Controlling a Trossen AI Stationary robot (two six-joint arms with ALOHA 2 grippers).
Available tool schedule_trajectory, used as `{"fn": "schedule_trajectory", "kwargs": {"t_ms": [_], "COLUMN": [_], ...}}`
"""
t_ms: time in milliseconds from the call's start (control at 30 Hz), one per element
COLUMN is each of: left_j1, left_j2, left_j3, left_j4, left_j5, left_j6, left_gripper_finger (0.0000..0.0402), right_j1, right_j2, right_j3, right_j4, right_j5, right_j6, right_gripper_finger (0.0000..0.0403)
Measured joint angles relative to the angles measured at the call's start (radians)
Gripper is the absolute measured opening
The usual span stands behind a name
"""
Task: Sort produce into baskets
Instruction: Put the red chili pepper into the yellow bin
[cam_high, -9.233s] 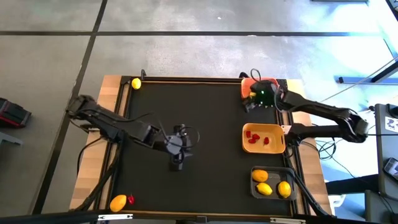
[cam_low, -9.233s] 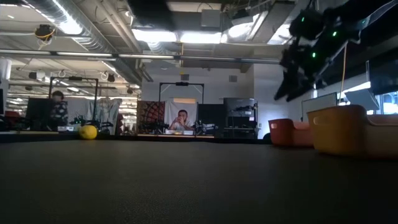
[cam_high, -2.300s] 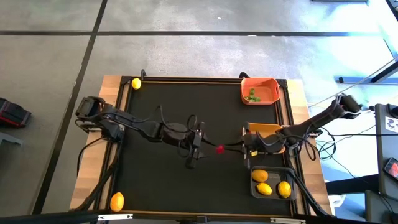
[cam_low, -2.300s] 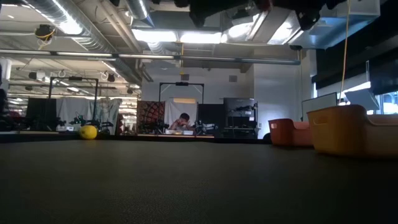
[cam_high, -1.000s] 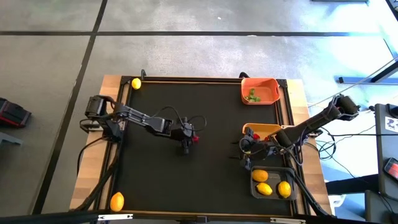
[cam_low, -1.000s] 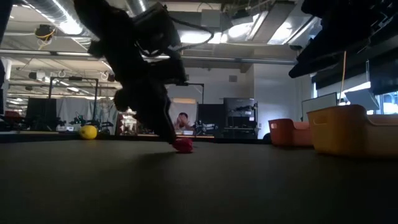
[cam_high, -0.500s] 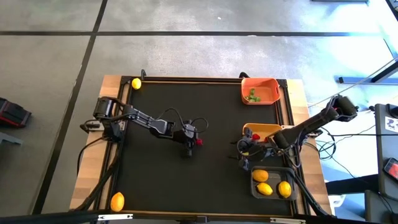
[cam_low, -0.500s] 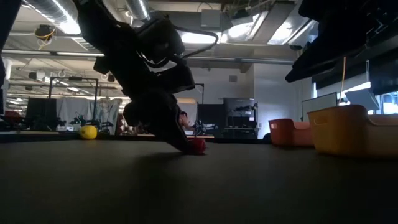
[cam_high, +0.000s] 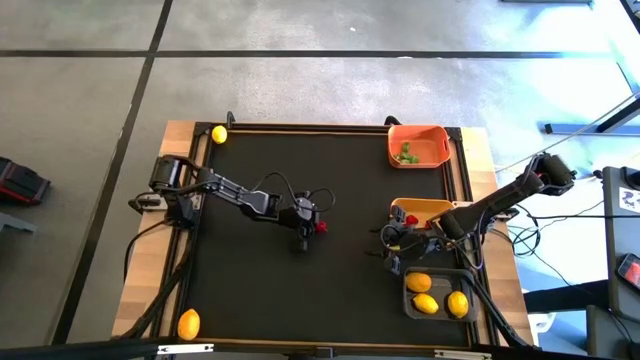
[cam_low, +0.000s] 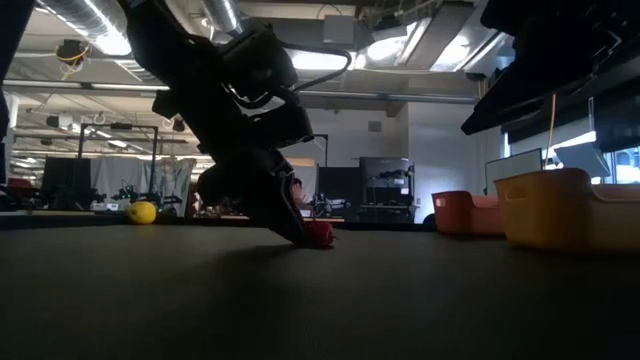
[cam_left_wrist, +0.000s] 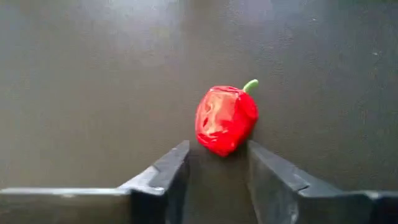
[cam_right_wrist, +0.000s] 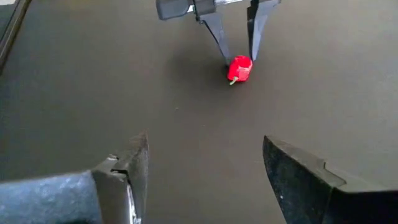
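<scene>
Since a second ago, left gripper (cam_high: 318, 228) nudged red pepper (cam_left_wrist: 224, 119) toward 3 o'clock; jaws part-open, pepper at fingertips, ungripped. Right gripper (cam_high: 385, 250) gapes empty.

The high view looks straight down on the whole table (cam_high: 250, 200). The low view sits at mat level, facing the room. Each wrist view looks along its fingers, the left closest; all four share the red piece (cam_high: 320, 227).

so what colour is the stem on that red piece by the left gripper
Green, clearest in the left wrist view: stem.
</scene>
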Motion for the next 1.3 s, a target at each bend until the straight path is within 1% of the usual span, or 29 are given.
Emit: {"fn": "schedule_trajectory", "kwargs": {"t_ms": [100, 200, 300, 400, 567, 667, 833, 933, 1067, 1300], "left_j1": [0.0, 0.0, 0.0, 0.0, 0.0, 0.0, 0.0, -0.004, -0.013, -0.044], "left_j2": [-0.01, -0.011, -0.002, 0.02, 0.048, 0.055, 0.051, 0.04, -0.006, -0.135], "left_j3": [0.0, 0.0, 0.002, 0.001, 0.003, 0.004, 0.003, 0.002, 0.001, 0.002], "left_j4": [0.0, 0.031, 0.059, 0.064, 0.079, 0.084, 0.092, 0.09, 0.094, 0.128], "left_j5": [0.0, 0.0, 0.0, 0.002, 0.04, 0.053, 0.055, 0.054, 0.052, 0.051], "left_j6": [0.009, 0.019, 0.033, 0.066, 0.083, 0.084, 0.083, 0.083, 0.063, 0.01], "left_gripper_finger": [0.0178, 0.0205, 0.0217, 0.0216, 0.0189, 0.0154, 0.0084, 0.0057, 0.0048, 0.006], "right_j1": [0.0, 0.0, 0.0, 0.0, 0.0, 0.0, 0.0, 0.0, 0.0, 0.0], "right_j2": [0.0, 0.0, 0.0, 0.0, 0.0, 0.0, 0.0, 0.0, -0.001, -0.004], "right_j3": [0.0, 0.0, 0.0, 0.0, 0.0, 0.0, 0.0, 0.0, 0.0, 0.0], "right_j4": [0.0, 0.001, 0.0, -0.001, -0.001, -0.001, 0.0, 0.0, 0.006, 0.021], "right_j5": [-0.008, -0.008, -0.008, -0.008, -0.008, -0.008, -0.008, -0.008, -0.009, -0.009], "right_j6": [0.0, 0.0, 0.0, 0.0, 0.0, 0.001, 0.0, 0.001, 0.0, 0.0], "right_gripper_finger": [0.0243, 0.0243, 0.0243, 0.0243, 0.0243, 0.0243, 0.0243, 0.0243, 0.0243, 0.0243]}}
